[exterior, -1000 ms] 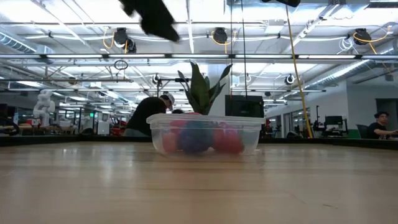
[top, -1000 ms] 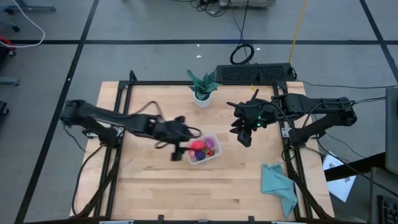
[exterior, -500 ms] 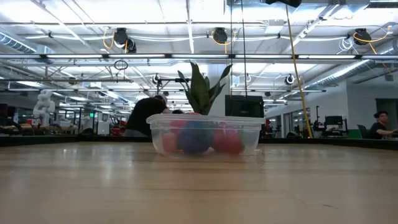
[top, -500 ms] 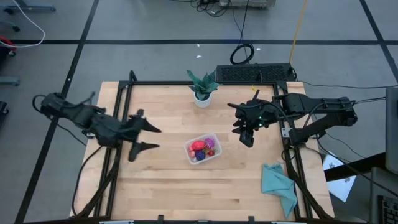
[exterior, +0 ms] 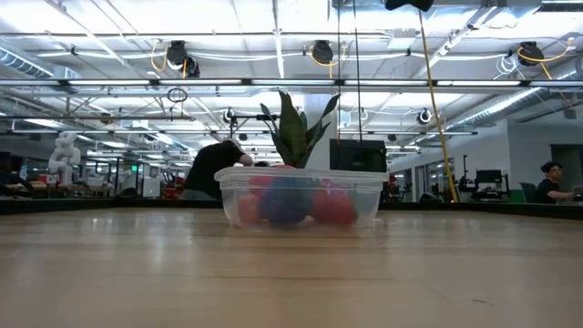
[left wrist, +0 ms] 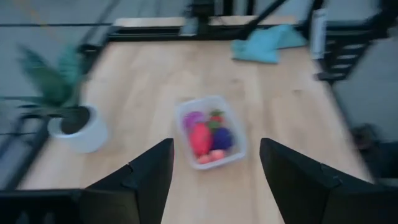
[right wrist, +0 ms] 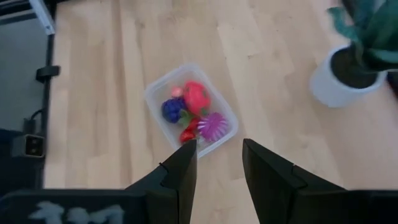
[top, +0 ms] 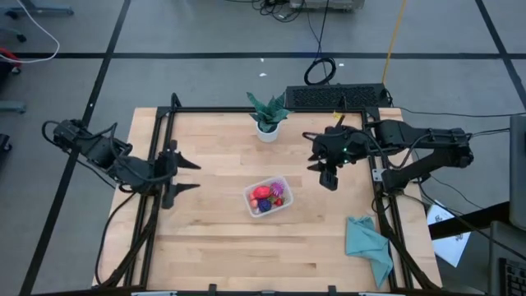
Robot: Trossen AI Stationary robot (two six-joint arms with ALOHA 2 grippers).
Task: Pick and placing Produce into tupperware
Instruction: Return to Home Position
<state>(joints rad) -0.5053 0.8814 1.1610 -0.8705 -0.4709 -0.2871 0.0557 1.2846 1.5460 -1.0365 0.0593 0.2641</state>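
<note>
- Produce (top: 263,197) sits piled inside the tupperware (top: 247,195), just below the middle of the table (top: 214,247) in the high view, and no fruit lies loose on the wood. The left gripper (top: 191,176) hovers at 9 o'clock from the box, well apart from it, with its jaws spread wide and empty. The right gripper (top: 329,181) hangs nearer, at 2 o'clock, and holds nothing. A potted plant (top: 267,115) stands at 12 o'clock and a teal cloth (top: 367,242) lies at 4 o'clock.
- Low view: the tupperware rests flat on the boards. Red, pink and purple fruit shows through its wall, and the plant's leaves rise behind it. No gripper is down at table height. A person (exterior: 211,166) bends over work in the room beyond.
- Left wrist view: the arm's own fingers (left wrist: 143,177) stand far apart and frame the filled box ahead.
- Right wrist view: the two fingers (right wrist: 180,177) are parted by a narrow gap, with the box ahead of them and the plant's pot close by.
- Risk: with the filling apparently done, the hazard is the retreat. If the right arm swings low, it could clip the pot or nudge the light box and spill it. The left arm, close to the frame rail (top: 158,123) at the table's 9 o'clock edge, could strike it if it folds too sharply.
- Room: bare wood runs from 6 to 8 o'clock of the box, and the strip between the box and the left gripper is open.
</note>
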